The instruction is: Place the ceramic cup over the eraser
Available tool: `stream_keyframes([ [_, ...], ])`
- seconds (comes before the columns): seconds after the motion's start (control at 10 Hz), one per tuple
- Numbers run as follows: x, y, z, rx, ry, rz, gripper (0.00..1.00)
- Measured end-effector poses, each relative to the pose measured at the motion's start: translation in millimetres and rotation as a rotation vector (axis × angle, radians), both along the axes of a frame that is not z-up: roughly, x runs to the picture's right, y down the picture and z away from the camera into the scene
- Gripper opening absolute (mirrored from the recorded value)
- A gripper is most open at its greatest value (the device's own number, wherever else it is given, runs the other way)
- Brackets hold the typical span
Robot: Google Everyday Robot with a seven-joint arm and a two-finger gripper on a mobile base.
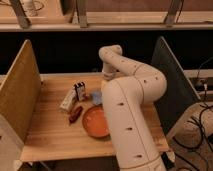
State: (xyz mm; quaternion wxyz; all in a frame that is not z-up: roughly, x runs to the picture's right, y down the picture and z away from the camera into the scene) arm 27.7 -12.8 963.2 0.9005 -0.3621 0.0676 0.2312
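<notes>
My white arm rises from the bottom of the camera view, bends at the back of the table and points down. My gripper (106,76) is at its end, low over the back middle of the wooden table (50,132), just behind a small light blue object (96,97). A pale shape shows at the gripper's tip; I cannot tell whether it is the ceramic cup. A whitish oblong block (67,100), perhaps the eraser, lies to the left of the gripper.
A dark small box (80,91) stands by the whitish block. A red object (75,114) lies in front of them. An orange plate (94,121) sits partly behind my arm. A tan panel (17,95) walls the left side and a dark panel (172,85) the right.
</notes>
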Motion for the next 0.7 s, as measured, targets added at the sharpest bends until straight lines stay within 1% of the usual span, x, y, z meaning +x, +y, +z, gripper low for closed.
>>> stream_keyframes([
  [0.2,-0.2,2.0,2.9,-0.017,0.011,0.005,0.79],
  [0.4,-2.2,3.9,4.8,-0.028,0.001,0.002,0.64],
  [0.5,-1.9,3.8,6.0,-0.030,0.003,-0.006,0.53],
  [0.7,-1.0,-1.9,7.8,-0.018,0.018,-0.013,0.34],
])
